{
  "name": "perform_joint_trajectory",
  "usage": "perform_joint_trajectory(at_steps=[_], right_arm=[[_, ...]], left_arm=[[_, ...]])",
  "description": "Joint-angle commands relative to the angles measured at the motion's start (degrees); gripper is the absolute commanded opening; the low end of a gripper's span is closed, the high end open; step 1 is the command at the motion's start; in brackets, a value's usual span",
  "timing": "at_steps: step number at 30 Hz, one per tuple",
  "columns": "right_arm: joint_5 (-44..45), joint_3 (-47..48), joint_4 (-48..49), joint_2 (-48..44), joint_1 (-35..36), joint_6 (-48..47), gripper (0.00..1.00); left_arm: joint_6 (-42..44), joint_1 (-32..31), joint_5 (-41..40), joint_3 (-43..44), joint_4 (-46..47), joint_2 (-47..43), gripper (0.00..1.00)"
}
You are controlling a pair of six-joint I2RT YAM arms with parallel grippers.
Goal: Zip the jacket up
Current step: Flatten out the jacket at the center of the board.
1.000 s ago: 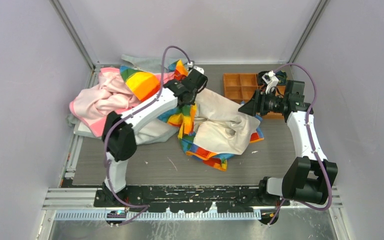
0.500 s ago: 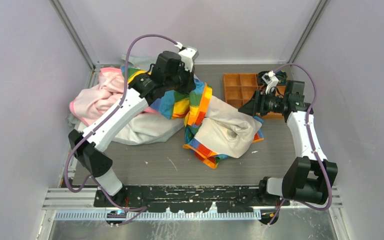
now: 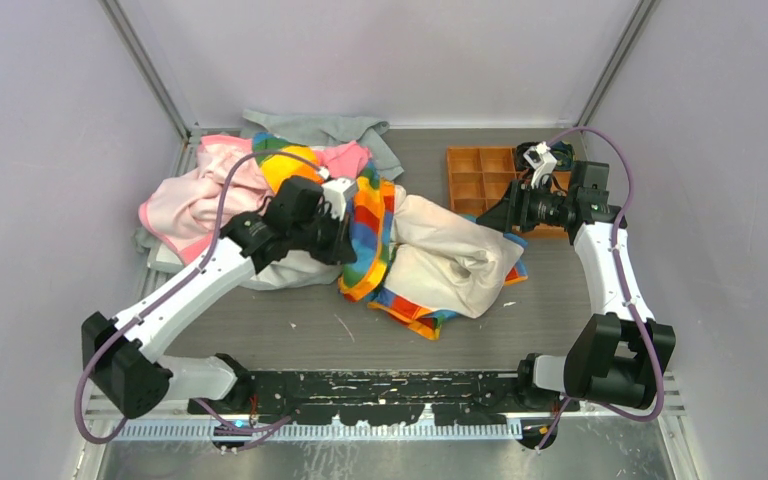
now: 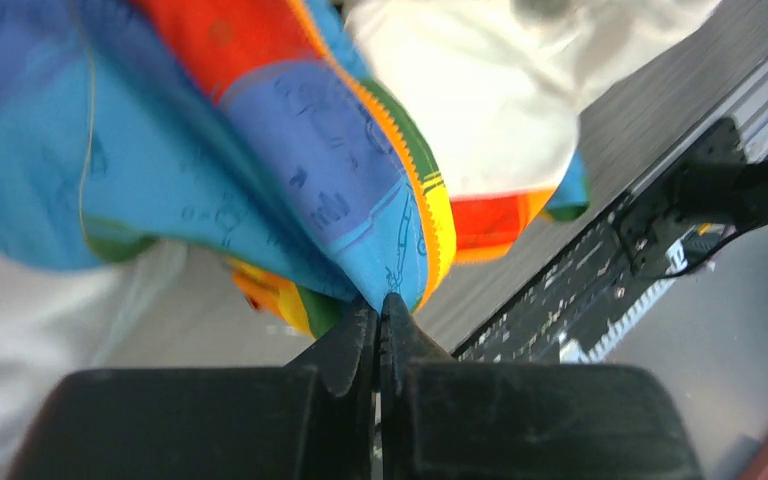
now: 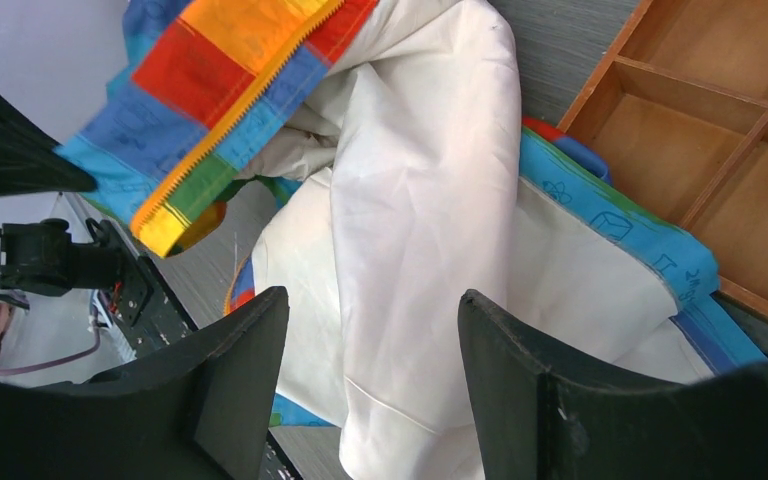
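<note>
Over the grey table (image 3: 290, 340), left fingers (image 4: 345, 345) pinch the jacket (image 3: 368, 235); right fingers (image 5: 240, 370) gape empty.

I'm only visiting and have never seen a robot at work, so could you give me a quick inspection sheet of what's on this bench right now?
Surface: dark grey table, a few white specks on it.
Job's things: rainbow-striped jacket crumpled, cream lining up, orange zipper undone.
Clutter: pink garment and grey garment at the far left; wooden compartment tray at the far right, visible compartments empty.
Hands: left hand shut, pinching the jacket's zipper edge; right hand open above the lining, holding nothing.
Cables: a purple cable loops along each arm.
Surroundings: plain pale walls; metal rail at the near edge.
</note>
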Motion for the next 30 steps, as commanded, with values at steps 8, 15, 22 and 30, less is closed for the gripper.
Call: perform_joint_trajectory(at_steps=[8, 15, 22, 30], right_arm=[[-1.9, 1.3, 1.1, -0.2, 0.0, -0.6, 0.68], [-1.9, 0.8, 1.5, 0.0, 0.0, -0.5, 0.68], [-1.3, 0.8, 1.4, 0.3, 0.7, -0.9, 0.68], [-0.9, 1.4, 0.5, 0.9, 1.3, -1.7, 0.68]], left_arm=[[-11.2, 1.9, -7.1, -12.8, -11.8, -5.9, 0.00], [-10.9, 1.9, -14.6, -9.9, -22.0, -6.4, 0.00], [-10.0, 1.9, -22.1, -0.4, -29.9, -7.7, 0.30], [-5.6, 1.9, -7.8, 6.8, -8.7, -9.2, 0.67]])
